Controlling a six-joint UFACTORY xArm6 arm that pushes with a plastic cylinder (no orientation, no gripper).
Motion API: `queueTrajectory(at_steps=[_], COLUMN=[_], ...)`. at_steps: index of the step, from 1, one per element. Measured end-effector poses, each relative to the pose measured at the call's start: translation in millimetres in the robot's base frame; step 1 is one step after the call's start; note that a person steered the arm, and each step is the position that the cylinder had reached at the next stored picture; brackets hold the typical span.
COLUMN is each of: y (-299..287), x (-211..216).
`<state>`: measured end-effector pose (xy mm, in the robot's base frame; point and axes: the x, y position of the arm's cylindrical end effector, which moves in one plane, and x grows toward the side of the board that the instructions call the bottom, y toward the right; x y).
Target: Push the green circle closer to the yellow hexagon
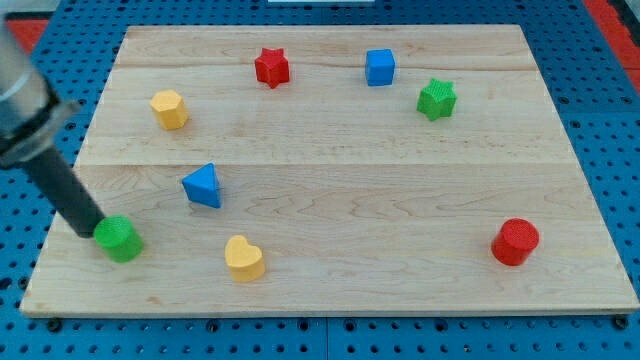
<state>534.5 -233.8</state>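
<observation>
The green circle (119, 239) lies near the board's bottom left corner. The yellow hexagon (169, 108) lies up the left side, well above the green circle. My dark rod comes in from the view's upper left, and my tip (91, 232) sits on the board at the green circle's left edge, touching it or nearly so.
A blue triangle (203, 186) lies between the circle and the hexagon, a little to the right. A yellow heart (243, 258) lies right of the circle. A red star (271, 67), blue cube (379, 67), green star (436, 99) and red circle (515, 241) lie farther off. The wooden board (330, 290) has its left edge close by.
</observation>
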Motion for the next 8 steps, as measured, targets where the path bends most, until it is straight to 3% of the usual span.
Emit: queueTrajectory(at_steps=[1, 2, 3, 4, 6, 8], y=[-38.0, 10.9, 55.4, 49.9, 55.3, 17.8], x=[51.3, 64.6, 35.9, -9.0, -6.3, -63.2])
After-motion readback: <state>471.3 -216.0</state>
